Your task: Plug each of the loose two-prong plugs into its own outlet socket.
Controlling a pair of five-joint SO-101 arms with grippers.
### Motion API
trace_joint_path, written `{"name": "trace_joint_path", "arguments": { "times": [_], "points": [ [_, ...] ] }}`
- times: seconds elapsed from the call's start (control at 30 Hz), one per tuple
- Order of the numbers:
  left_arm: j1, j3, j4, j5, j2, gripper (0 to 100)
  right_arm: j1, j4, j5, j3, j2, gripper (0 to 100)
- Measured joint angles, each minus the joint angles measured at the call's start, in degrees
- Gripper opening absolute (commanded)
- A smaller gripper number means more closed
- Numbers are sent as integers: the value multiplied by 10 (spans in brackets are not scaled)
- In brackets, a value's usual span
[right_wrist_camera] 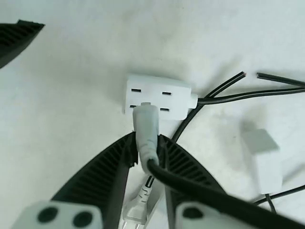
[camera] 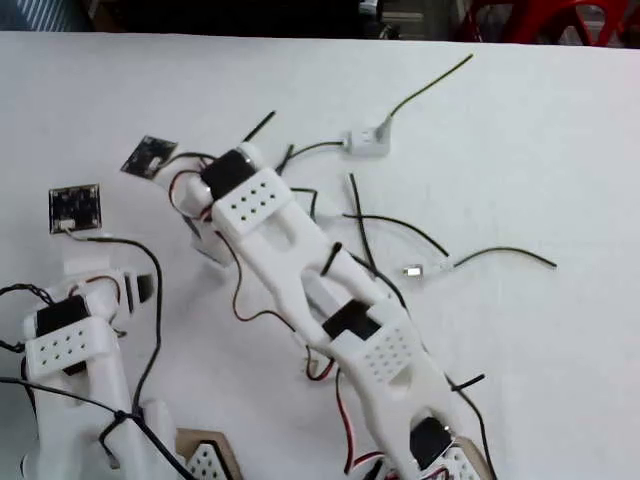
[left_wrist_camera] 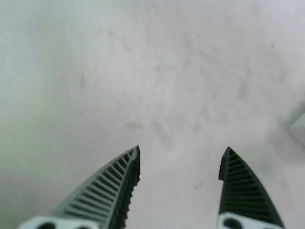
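My right fingers (right_wrist_camera: 112, 174) clamp the plug (right_wrist_camera: 145, 126) at the outlet (right_wrist_camera: 159, 88); my left fingers (left_wrist_camera: 116, 188) gape idle, so the outlet may skid.

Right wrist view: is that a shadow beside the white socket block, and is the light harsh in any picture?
Right wrist view: yes, a faint soft shadow beside the socket block, another by the second white block; high view: even light on the table, pale shadows under the arms, no glare; left wrist view: the open left hand over evenly lit table, no hard shadow.
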Motion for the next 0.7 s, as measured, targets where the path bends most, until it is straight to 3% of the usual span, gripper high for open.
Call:
{"name": "trace_joint_path", "arguments": {
  "times": [0.7],
  "points": [
    [0, 2, -4, 0, 0, 271, -17, -19, -24, 4, 52, 17]
  ]
}}
